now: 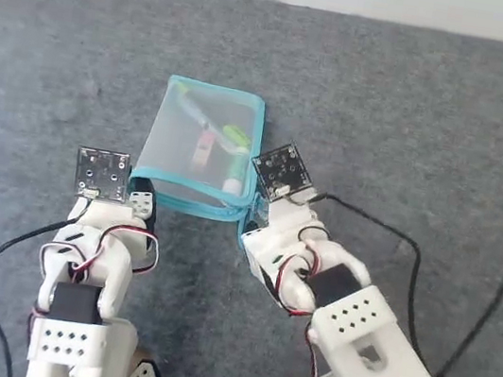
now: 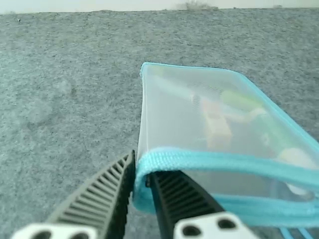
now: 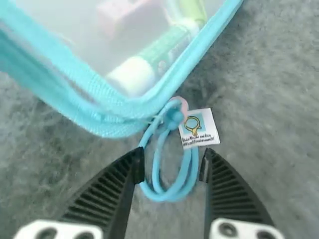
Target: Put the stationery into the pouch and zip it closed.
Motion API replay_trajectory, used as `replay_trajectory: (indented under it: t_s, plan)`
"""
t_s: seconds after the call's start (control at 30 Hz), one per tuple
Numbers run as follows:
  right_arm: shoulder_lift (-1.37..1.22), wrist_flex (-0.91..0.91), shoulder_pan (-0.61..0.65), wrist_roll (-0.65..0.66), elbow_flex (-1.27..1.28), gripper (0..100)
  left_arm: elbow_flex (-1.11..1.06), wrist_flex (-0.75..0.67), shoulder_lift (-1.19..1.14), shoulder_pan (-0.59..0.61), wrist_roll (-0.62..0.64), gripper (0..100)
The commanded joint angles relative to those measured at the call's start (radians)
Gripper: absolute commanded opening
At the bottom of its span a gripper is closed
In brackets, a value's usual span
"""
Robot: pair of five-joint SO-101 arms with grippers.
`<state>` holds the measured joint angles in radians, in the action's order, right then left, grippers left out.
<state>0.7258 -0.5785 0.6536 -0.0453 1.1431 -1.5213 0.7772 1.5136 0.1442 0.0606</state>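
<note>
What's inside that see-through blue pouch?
Through the pouch wall: a green stick with a white end and a small pink piece. The hazy wall blurs the rest; anything beneath them is hidden.

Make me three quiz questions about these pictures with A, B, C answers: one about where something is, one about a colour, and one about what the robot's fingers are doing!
1. Where is the stationery?
A) inside the pouch
B) in a drawer
C) held up in the air by an arm

2. What colour is the pouch's edging?
A) red
B) light blue
C) black

3. How are the right gripper's fingers?
A) shut on a pen
B) shut on the pouch's corner
C) open, one on each side of the blue cord loop

Answers:
1 A, because the pieces show through the pouch's see-through wall.
2 B, because a light blue band runs round its rim.
3 C, because there is a gap between the fingers and the loop lies in it.
</note>
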Motion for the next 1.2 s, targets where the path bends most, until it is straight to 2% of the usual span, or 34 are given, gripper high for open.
replay_trajectory:
  t_s: [0.0, 0.07, 0.43, 0.53, 0.7, 0.8, 1.0, 1.17]
  plan:
    - [-0.071, 0.22, 0.01, -0.005, 0.046, 19.1, 0.031, -0.038, 0.014, 0.002, 0.018, 1]
    - [-0.124, 0.272, 0.007, -0.005, 0.058, 19.1, 0.031, -0.04, 0.014, 0.002, 0.018, 1]
    - [-0.349, 0.246, -0.07, -0.005, 0.04, 19.0, 0.03, -0.04, 0.014, 0.002, 0.017, 1]
    - [-0.346, 0.128, -0.07, -0.005, -0.002, 15.4, 0.028, -0.048, 0.014, 0.002, 0.017, 1]
    - [-0.349, -0.059, -0.071, -0.003, -0.081, 0.6, 0.025, -0.061, 0.014, 0.002, 0.017, 1]
    - [-0.346, -0.176, -0.073, 0.057, -0.124, 2.0, 0.025, -0.061, 0.014, 0.002, 0.017, 1]
    - [-0.329, -0.503, -0.157, 0.318, -0.247, 0.7, 0.025, -0.063, 0.014, 0.002, 0.017, 1]
    - [-0.081, -0.65, -0.186, 0.342, -0.247, 0.7, 0.025, -0.064, 0.014, 0.002, 0.017, 1]
